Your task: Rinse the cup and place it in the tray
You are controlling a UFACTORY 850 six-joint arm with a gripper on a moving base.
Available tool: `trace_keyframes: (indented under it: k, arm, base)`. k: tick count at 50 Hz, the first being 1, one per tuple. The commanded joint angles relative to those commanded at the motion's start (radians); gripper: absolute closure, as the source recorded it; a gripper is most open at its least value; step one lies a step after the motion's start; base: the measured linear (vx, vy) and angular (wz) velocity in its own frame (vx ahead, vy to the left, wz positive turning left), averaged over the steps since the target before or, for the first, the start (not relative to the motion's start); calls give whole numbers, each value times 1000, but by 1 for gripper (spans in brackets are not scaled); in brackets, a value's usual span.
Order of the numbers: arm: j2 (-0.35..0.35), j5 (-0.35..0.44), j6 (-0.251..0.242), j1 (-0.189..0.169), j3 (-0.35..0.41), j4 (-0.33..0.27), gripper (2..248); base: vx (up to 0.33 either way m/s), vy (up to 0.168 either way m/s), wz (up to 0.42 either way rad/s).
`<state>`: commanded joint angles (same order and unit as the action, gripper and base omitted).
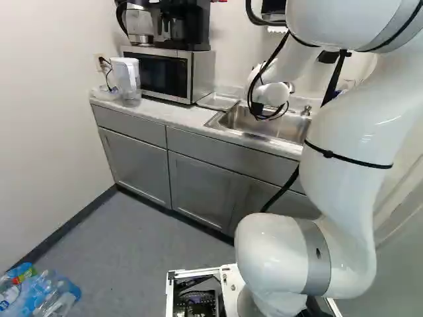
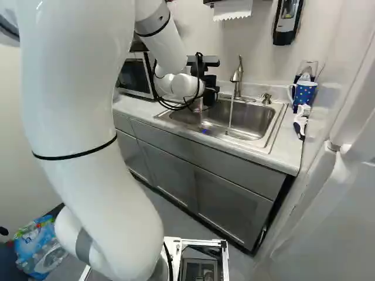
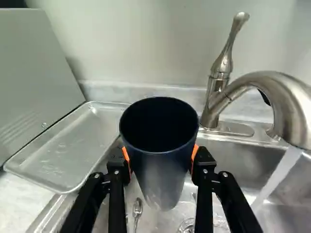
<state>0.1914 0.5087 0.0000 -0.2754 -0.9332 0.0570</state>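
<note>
"Where's the cup?"

"The dark blue tumbler (image 3: 158,170) is in the gripper (image 3: 160,159), mouth facing the wrist camera, over the sink (image 3: 238,158)."

"Gripped, or just leaning there?"

"Gripped — the orange pads (image 3: 127,158) press on it from two sides."

"And around it?"

"A spoon (image 3: 137,208) lies in the basin beyond and below the gripper. The faucet (image 3: 286,104) stands to one side of it, with a stream of water (image 3: 277,178) running. On the opposite side is the metal tray (image 3: 63,187), near the microwave (image 1: 157,74)."

"So which step is it?"

"Rinsing, I'd judge, though I can't tell whether the inside is wet. The tumbler is beside the stream, not under it."

"Next move?"

"If it's unrinsed, shift it sideways until the water enters the mouth, keeping the rim off the spout. Then tip it out over the basin — and only after that cross to the tray."
</note>
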Motion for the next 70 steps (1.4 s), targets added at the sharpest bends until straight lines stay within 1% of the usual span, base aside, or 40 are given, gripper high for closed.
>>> trace_keyframes:
  k: [24,58,61,70]
  arm:
    - [33,-87,0,-73,18,0,124]
    - [29,-214,0,-179,22,0,124]
    - [29,-221,0,-187,23,0,124]
    - [29,-221,0,-186,22,0,124]
  base:
    - [0,0,0]
    - [0,0,0]
    - [0,0,0]
    - [0,0,0]
